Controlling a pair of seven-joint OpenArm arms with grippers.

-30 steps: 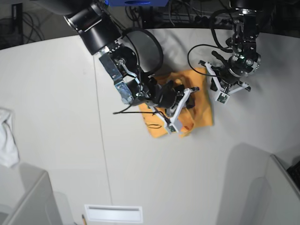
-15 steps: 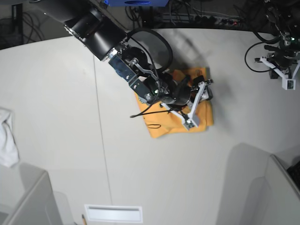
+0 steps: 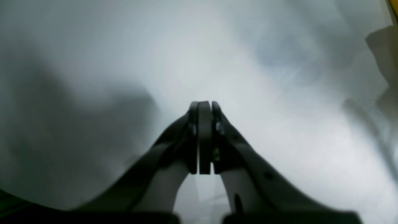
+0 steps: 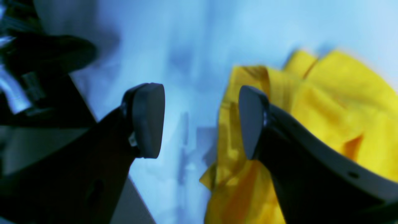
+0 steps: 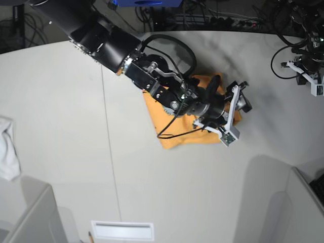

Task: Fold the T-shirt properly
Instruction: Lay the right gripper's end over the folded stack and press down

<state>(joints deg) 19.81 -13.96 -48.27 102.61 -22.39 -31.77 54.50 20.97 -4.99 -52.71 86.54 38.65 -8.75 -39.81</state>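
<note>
Meanwhile, the right gripper (image 4: pixel 200 121) stood open beside the folded yellow-orange cotton T-shirt (image 5: pixel 174 136), while the left gripper (image 3: pixel 201 107) was closed, empty.

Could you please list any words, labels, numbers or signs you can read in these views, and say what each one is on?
None can be read.
T-shirt: no lettering can be made out on its visible orange cloth in the base view; the right wrist view of it is blurred.
Right gripper: no label shows.
Left gripper: no label shows.
Blue object at the top edge of the base view: no text visible.
</note>
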